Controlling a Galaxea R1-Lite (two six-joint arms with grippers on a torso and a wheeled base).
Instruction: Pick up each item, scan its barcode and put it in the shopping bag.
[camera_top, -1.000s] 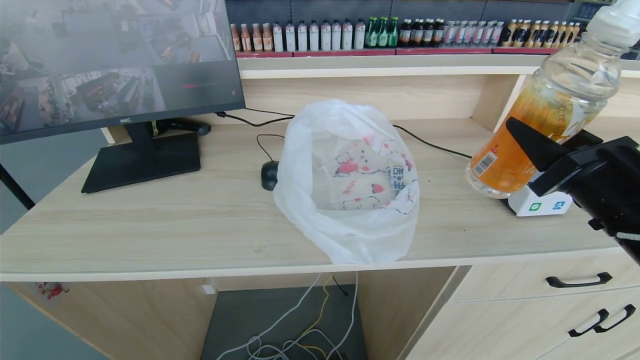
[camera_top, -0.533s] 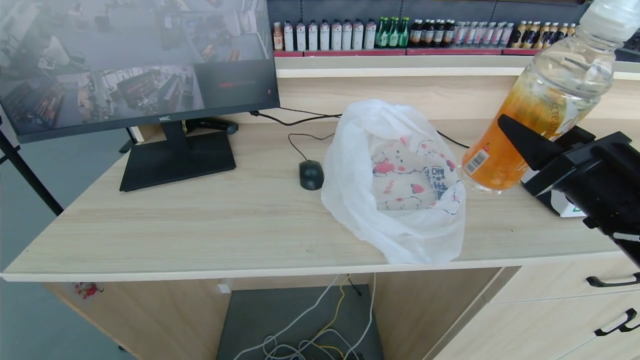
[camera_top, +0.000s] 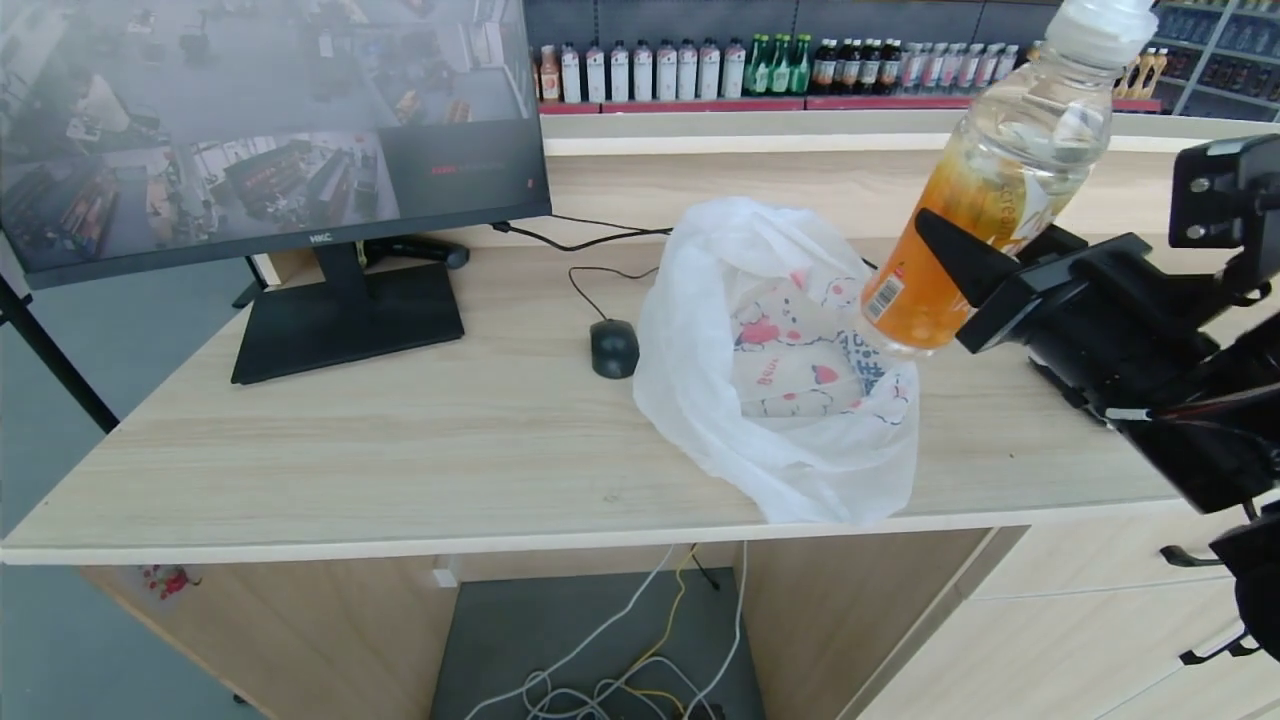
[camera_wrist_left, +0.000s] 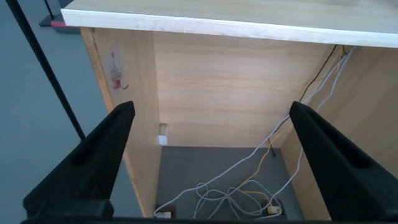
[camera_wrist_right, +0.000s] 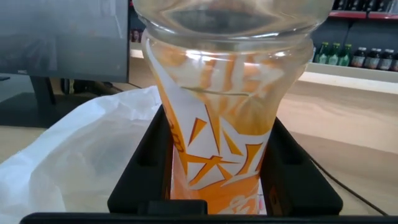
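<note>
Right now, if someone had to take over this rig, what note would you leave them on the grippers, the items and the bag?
Left gripper: open, empty, above counter-top height in front of the counter.
Right gripper: shut on the bottle, which is tilted in the air with its base above the right rim of the bag.
The bag stands open on the counter, with one printed packet inside.
Done: packet bagged. Whether the bottle has been scanned cannot be told.
Left: lower the bottle into the bag and release it.
</note>
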